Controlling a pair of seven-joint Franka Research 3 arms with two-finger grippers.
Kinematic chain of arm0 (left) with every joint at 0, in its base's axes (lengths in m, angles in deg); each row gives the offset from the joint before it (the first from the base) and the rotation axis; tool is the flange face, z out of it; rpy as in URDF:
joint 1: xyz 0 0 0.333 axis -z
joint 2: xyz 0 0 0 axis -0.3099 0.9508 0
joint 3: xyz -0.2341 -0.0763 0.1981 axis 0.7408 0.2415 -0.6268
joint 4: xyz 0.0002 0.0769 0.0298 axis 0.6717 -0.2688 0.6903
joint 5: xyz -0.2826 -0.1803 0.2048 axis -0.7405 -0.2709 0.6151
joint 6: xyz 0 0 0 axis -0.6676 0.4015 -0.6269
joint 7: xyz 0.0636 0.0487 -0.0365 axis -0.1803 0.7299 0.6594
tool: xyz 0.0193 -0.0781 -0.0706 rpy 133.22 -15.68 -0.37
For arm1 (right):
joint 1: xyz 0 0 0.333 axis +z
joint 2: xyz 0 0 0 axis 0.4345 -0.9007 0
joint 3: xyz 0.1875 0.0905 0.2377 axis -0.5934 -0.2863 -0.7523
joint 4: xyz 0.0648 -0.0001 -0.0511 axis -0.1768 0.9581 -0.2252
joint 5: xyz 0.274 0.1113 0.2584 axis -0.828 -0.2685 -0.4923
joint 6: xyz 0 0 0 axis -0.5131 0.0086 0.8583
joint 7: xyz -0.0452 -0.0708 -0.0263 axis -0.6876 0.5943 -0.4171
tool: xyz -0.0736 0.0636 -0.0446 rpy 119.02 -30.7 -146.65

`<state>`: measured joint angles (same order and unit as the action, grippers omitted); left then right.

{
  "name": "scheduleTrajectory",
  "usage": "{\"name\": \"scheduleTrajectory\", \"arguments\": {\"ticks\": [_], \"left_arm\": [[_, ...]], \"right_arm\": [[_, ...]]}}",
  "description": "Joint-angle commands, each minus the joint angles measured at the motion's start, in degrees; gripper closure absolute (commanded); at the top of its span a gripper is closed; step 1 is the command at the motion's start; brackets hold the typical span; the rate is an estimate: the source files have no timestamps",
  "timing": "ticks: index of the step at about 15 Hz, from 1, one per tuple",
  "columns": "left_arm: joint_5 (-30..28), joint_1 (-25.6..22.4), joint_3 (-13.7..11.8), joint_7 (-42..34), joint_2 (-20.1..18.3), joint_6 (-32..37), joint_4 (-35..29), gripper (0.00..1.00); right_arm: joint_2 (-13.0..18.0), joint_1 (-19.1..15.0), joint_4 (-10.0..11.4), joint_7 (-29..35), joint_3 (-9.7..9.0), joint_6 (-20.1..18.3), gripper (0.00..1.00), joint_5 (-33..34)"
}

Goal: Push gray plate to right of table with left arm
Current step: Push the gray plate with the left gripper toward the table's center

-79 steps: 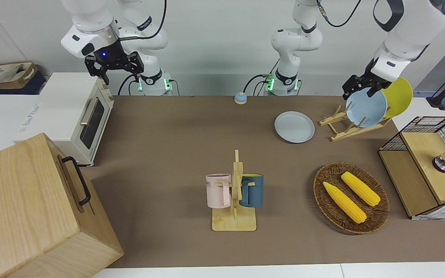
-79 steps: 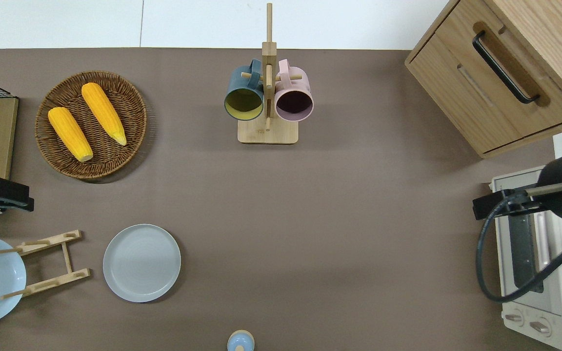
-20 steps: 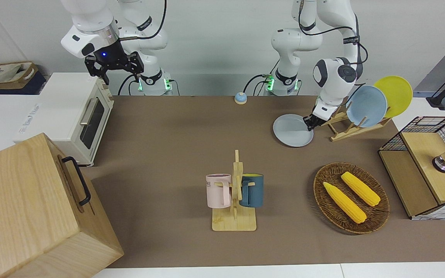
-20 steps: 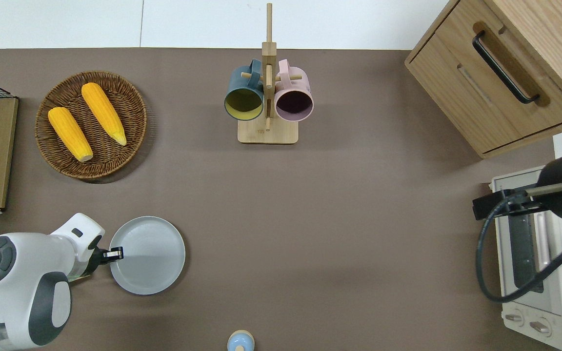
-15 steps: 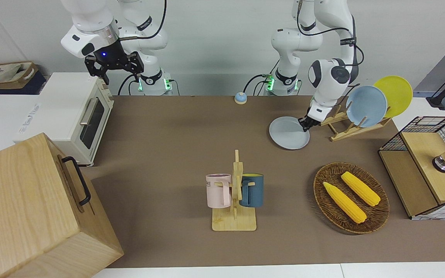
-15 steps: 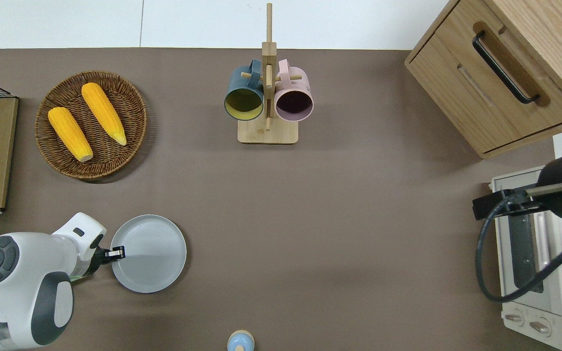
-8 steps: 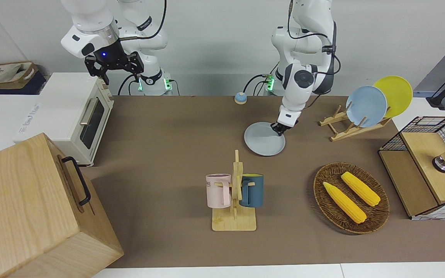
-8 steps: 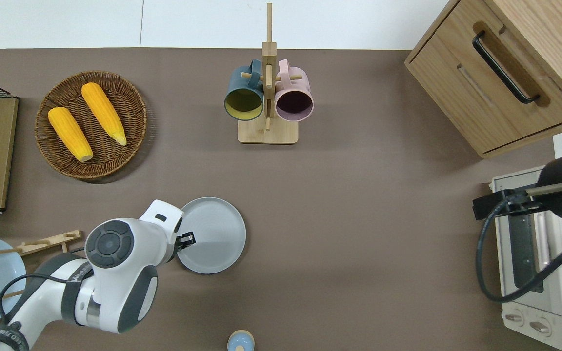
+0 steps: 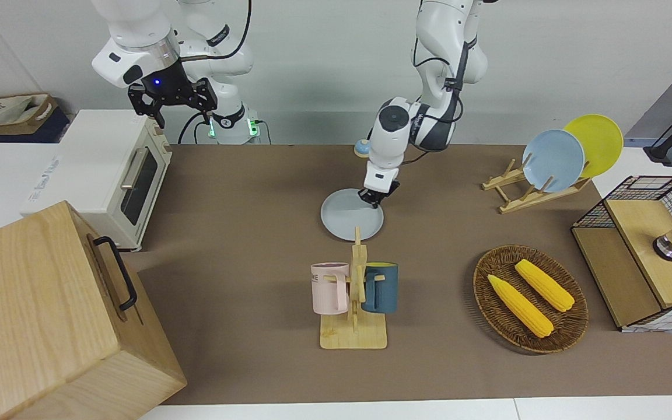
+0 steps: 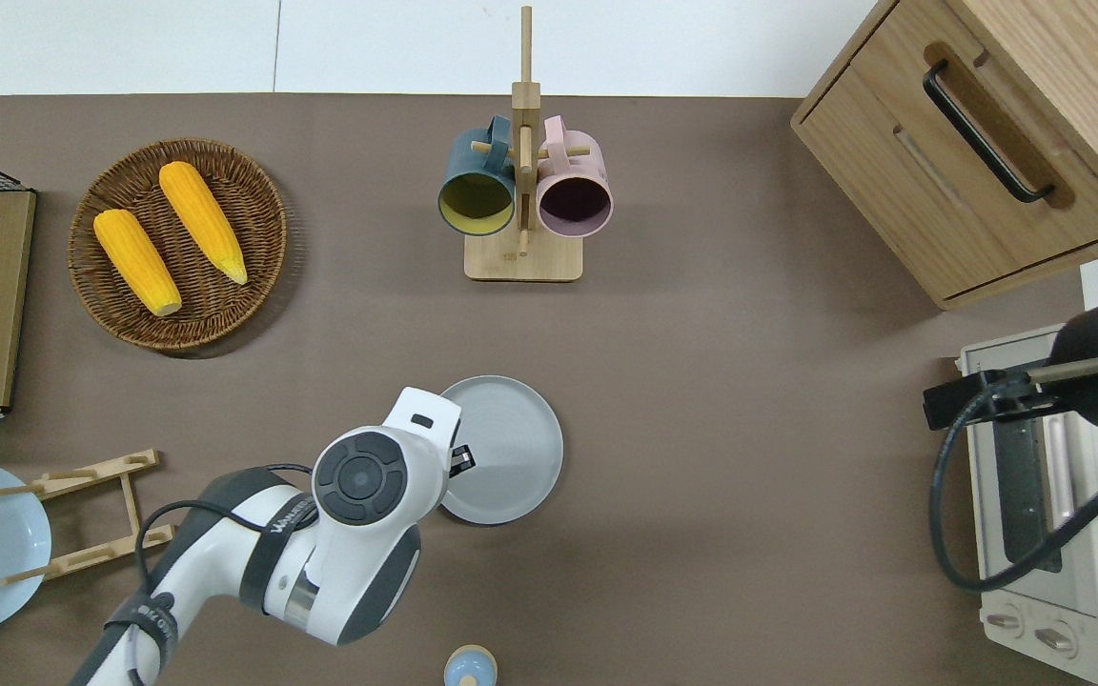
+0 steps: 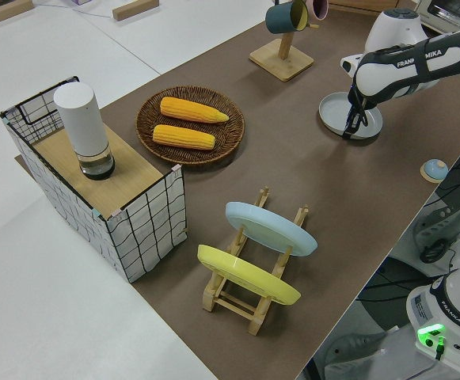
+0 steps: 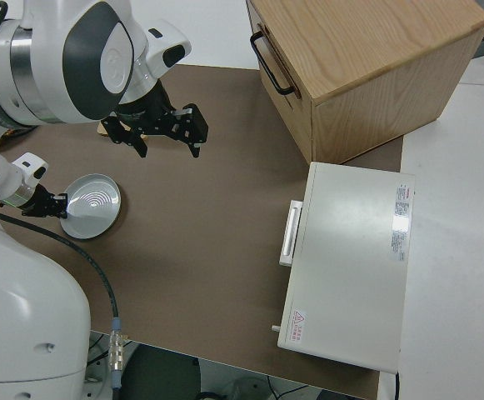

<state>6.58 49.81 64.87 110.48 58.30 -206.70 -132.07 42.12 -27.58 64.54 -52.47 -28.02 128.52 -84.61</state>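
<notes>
Since the earlier frames, the round, shallow, pale gray plate (image 10: pixel 499 449) has slid across the brown matte counter (image 10: pixel 721 495) away from the wooden plate rack (image 10: pixel 91 514) and toward the right arm's end. It now lies flat near the middle of the counter, nearer to the robots than the bamboo mug tree (image 10: pixel 522 205) and apart from its base.

The white jointed left arm (image 10: pixel 301 553) reaches low over the counter. Its small black left gripper (image 10: pixel 459 461) bears on the plate at the rim on the side toward the plate rack. This contact point is chosen because a push applied at the trailing edge drives the plate toward the right arm's end. The jaws are shut; nothing appears clamped, as a push needs only contact.

The plate stays flat on the counter because sliding needs no lift.

The right gripper (image 9: pixel 171 99), with its blue light lit, is parked with its jaws spread wide and holding nothing.

Judgement: the push is roughly half complete. Bare counter lies between the plate and the white toaster oven (image 10: pixel 1054 534), so the path toward the right arm's end appears unobstructed. The plate may rotate off the contact point if the push line drifts from its centre.
</notes>
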Motion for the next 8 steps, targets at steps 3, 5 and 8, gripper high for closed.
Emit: {"name": "scheduleTrajectory", "arguments": {"ticks": [3,5,8], "left_arm": [[-0.26,1.29,5.93,10.07,7.47,-0.72,6.85,1.00],[0.01,1.29,7.78,12.27,8.52,-0.72,8.52,1.00],[0.71,3.13,8.40,15.61,9.05,-0.63,9.58,1.00]], "right_arm": [[0.14,-1.16,-0.53,0.66,-0.93,-0.90,0.017,-0.25],[0.14,-1.07,-0.53,0.66,-0.93,-0.90,0.017,-0.25],[0.14,-1.07,-0.53,0.66,-0.93,-0.90,0.017,-0.25]]}}
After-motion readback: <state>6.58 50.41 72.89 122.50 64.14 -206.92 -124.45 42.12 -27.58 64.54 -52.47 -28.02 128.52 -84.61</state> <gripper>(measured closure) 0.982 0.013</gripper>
